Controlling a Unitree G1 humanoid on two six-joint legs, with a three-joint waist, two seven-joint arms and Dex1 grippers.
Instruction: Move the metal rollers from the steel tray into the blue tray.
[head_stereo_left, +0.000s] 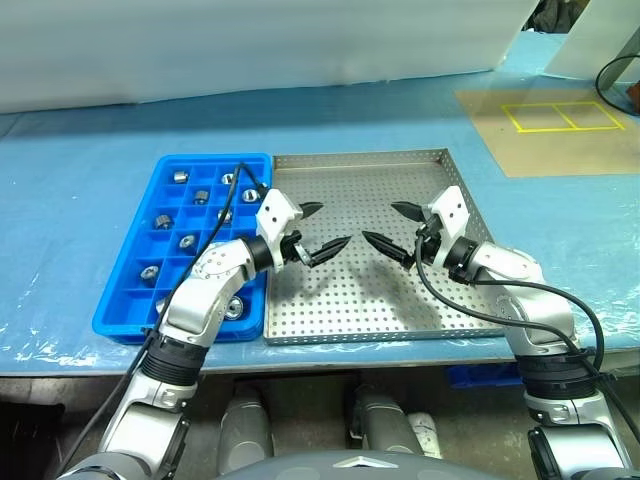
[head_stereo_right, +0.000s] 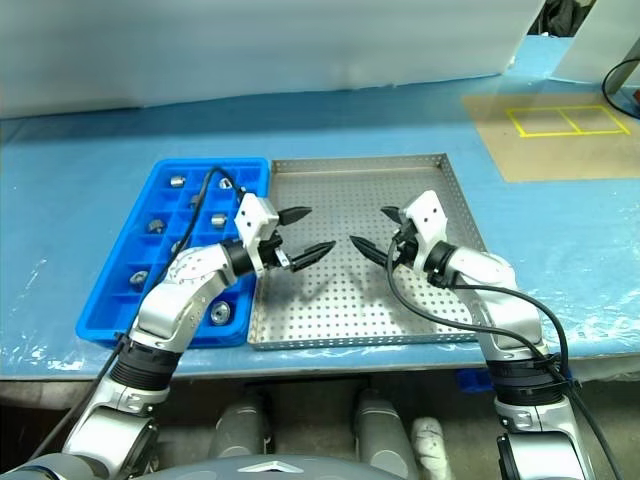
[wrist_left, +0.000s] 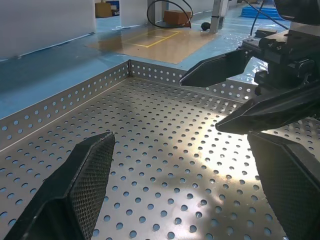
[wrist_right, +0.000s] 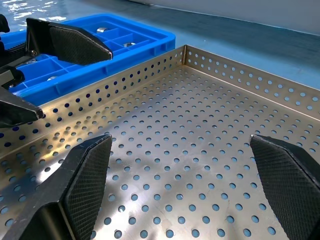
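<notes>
Left gripper (head_stereo_left: 325, 228): fingers spread wide, nothing between them, nothing touched. It hovers above the perforated floor of the steel tray (head_stereo_left: 380, 300), over the tray's left half, tips aimed toward the right arm.

Right gripper (head_stereo_left: 388, 226): fingers likewise spread wide and empty, hovering over the tray's right half, tips aimed back at the left gripper. The two sets of fingertips face each other across the tray's middle, near but apart (the left wrist view shows the right gripper's black fingers (wrist_left: 220, 70) ahead, clear of the tray floor).

Steel tray: square, low perforated rim, lying flat on the blue-covered counter (head_stereo_left: 80, 200) near its front edge. The floor seen in both wrist views and from the head is bare metal with rows of holes.

Blue tray (head_stereo_left: 120, 315): lies just beside the steel tray's left rim, rims touching or nearly so, long axis running from the counter's front edge toward the back. Its grid compartments hold the metal rollers (head_stereo_left: 181, 177), one to a cell, scattered through the grid from the back row to the front. Most sit with the central hole facing up, so their axis is upright (a few are too small to judge). The left forearm crosses the tray's front right corner and hides some cells.

A yellow-outlined rectangle (head_stereo_left: 562, 117) is marked on a brown sheet toward the counter's back right corner.
</notes>
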